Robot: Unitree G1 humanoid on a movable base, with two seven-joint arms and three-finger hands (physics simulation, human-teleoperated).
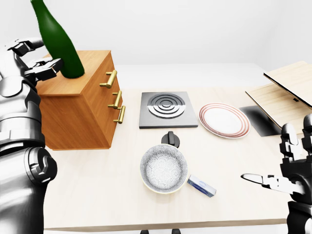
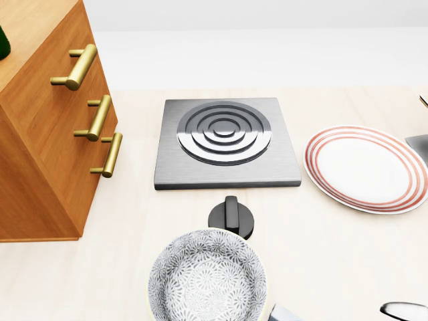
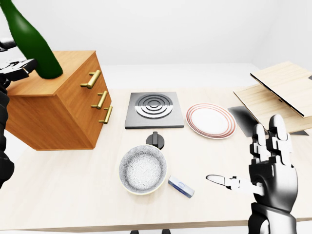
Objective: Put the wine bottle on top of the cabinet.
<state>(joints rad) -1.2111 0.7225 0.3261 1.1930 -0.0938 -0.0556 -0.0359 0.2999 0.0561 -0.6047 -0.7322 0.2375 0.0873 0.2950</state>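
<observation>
A green wine bottle [image 1: 59,41] leans to the left, its base resting on top of the wooden cabinet [image 1: 78,112] at the left of the left-eye view. My left hand [image 1: 41,56] is at the bottle's lower left side with its fingers open, not round it. The bottle's neck runs out of the top of the view. My right hand [image 3: 243,161] is open and empty at the bottom right, above the table's near edge. The head view shows only a sliver of the bottle [image 2: 3,43].
On the pale table [image 1: 97,195] are a grey hob plate [image 1: 168,109], a red-rimmed plate [image 1: 224,119], a patterned bowl [image 1: 164,168], a black knob [image 1: 170,139] and a small blue-white item [image 1: 201,186]. Wooden boards [image 1: 287,92] stand at the right. The cabinet has three brass handles [image 1: 115,100].
</observation>
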